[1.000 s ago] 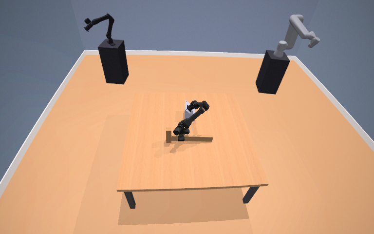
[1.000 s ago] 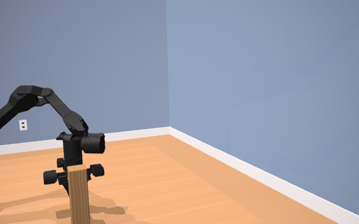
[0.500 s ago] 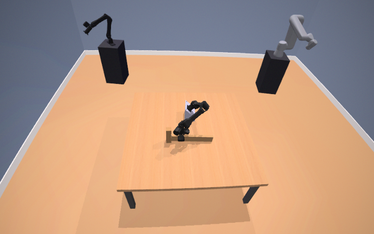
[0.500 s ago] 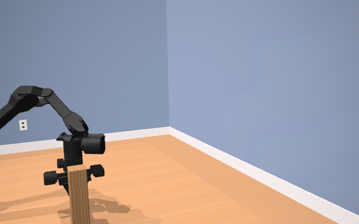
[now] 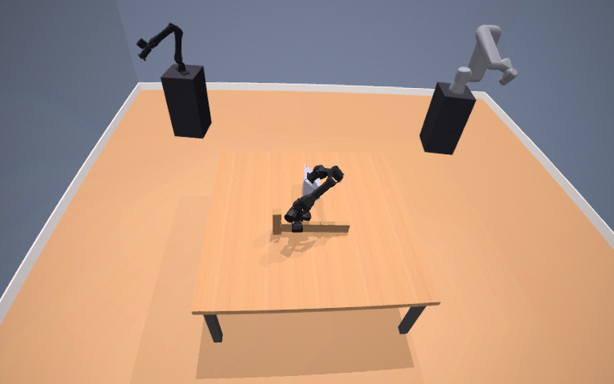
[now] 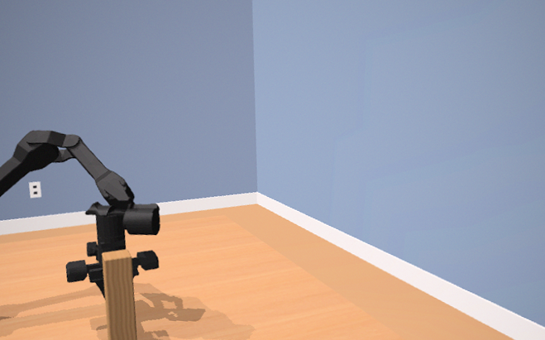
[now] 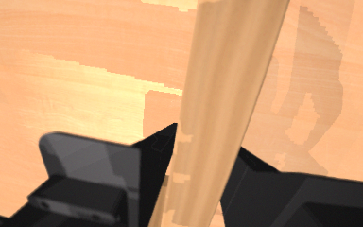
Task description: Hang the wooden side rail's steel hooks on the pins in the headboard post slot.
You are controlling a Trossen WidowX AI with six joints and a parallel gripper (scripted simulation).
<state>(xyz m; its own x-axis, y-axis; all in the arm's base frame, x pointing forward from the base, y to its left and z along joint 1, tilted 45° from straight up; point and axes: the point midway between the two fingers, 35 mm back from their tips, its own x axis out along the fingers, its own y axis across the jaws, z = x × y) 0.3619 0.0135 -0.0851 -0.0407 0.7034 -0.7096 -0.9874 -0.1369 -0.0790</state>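
A: Gripper (image 7: 200, 156) state?
B: Clamped on the wooden side rail (image 7: 222, 95), near its post end.
A: Rail position?
B: On the desk (image 5: 253, 271), one end at the headboard post (image 5: 277, 224); hooks not visible.

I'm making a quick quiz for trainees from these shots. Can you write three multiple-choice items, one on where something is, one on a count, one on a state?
1. Where is the gripper along the wooden rail?
A. Near the end by the post
B. At the far end
C. Off the rail

2. How many black pedestals stand on the floor beyond the table?
A. One
B. Two
C. Four

3. What state is the gripper in?
A. Open above the rail
B. Shut on nothing
C. Shut on the rail

Answers: 1 A, the top view shows it beside the post. 2 B, one at each back corner. 3 C, the wrist view shows fingers against the rail's sides.
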